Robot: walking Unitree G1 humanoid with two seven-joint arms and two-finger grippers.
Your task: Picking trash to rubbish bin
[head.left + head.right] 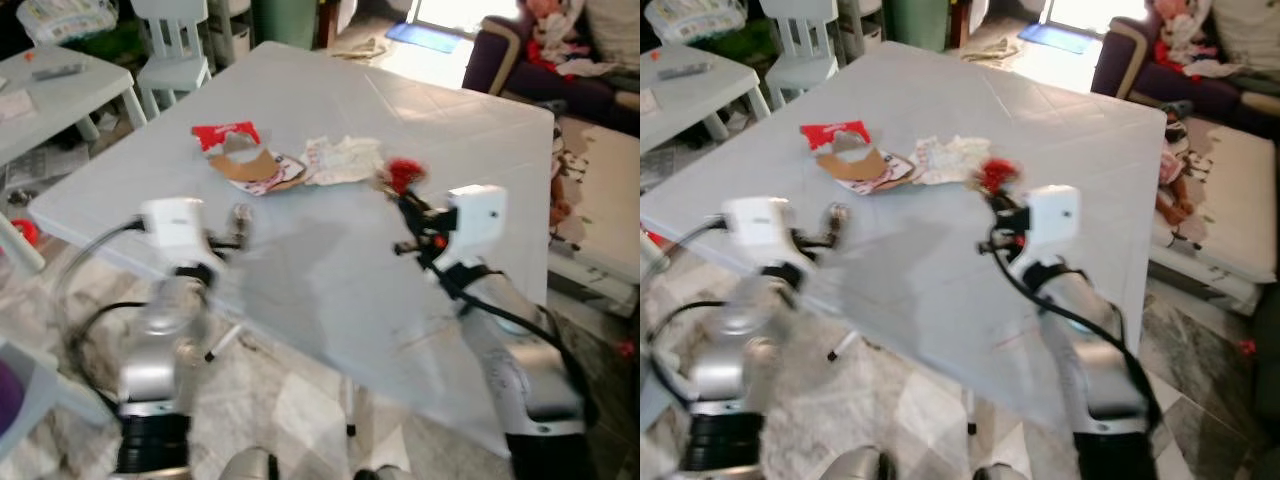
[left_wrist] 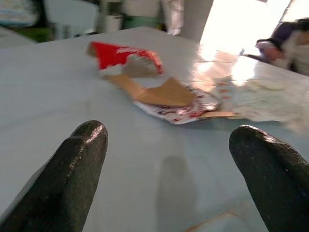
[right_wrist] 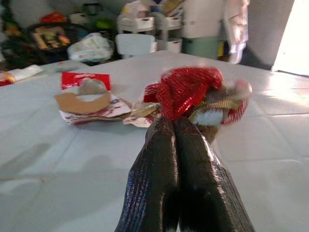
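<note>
now the right gripper (image 3: 175, 126), pinched on the red wrapper (image 3: 190, 89), should lift straight; left gripper (image 2: 169, 145) waits wide at the bench's (image 1: 400, 110) nine o'clock edge.

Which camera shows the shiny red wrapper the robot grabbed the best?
The right wrist view: the red wrapper sits close and big at the tips of the right gripper, whose fingers are pinched shut on it. Both eye views show it as a small blurry red spot above the white table.

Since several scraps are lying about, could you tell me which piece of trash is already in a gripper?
The red mesh wrapper, pinched by the right gripper; the cardboard and white paper lie loose on the table.
</note>
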